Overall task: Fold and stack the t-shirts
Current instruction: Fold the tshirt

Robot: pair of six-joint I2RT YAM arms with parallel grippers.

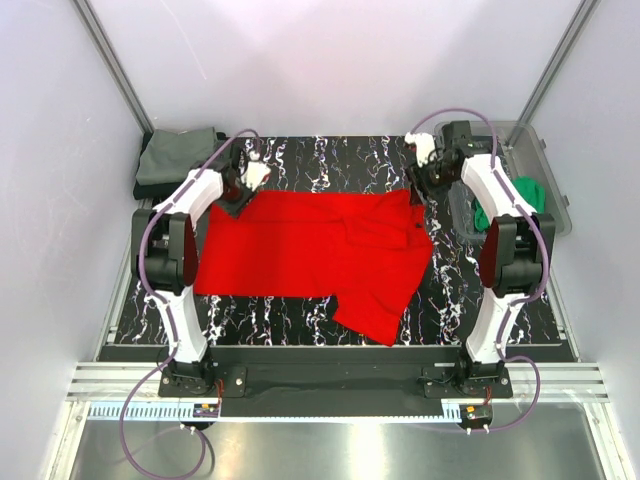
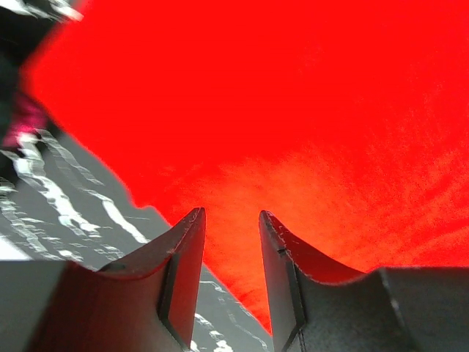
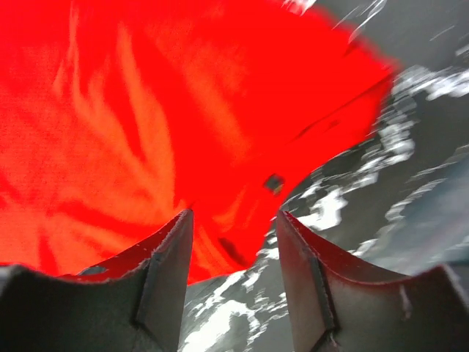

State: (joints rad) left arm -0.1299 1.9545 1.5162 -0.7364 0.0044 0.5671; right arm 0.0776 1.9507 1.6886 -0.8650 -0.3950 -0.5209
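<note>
The bright red t-shirt (image 1: pixel 310 245) lies spread wide on the black marble table (image 1: pixel 330 160), with its front right part hanging in an uneven fold near the front edge. My left gripper (image 1: pixel 238 197) hovers at the shirt's far left corner. In the left wrist view it (image 2: pixel 231 213) is open, with the red cloth (image 2: pixel 293 110) edge beneath the gap. My right gripper (image 1: pixel 418 185) is at the far right corner. It (image 3: pixel 234 213) is open just above the cloth's (image 3: pixel 146 95) edge. A grey-olive t-shirt (image 1: pixel 178 155) lies folded at the back left. A green one (image 1: pixel 525 195) sits in a bin.
A clear plastic bin (image 1: pixel 555 190) stands at the right edge of the table and holds the green shirt. Pale walls and metal posts enclose the back and sides. Bare marble (image 3: pixel 410 147) shows behind the red shirt and to its right.
</note>
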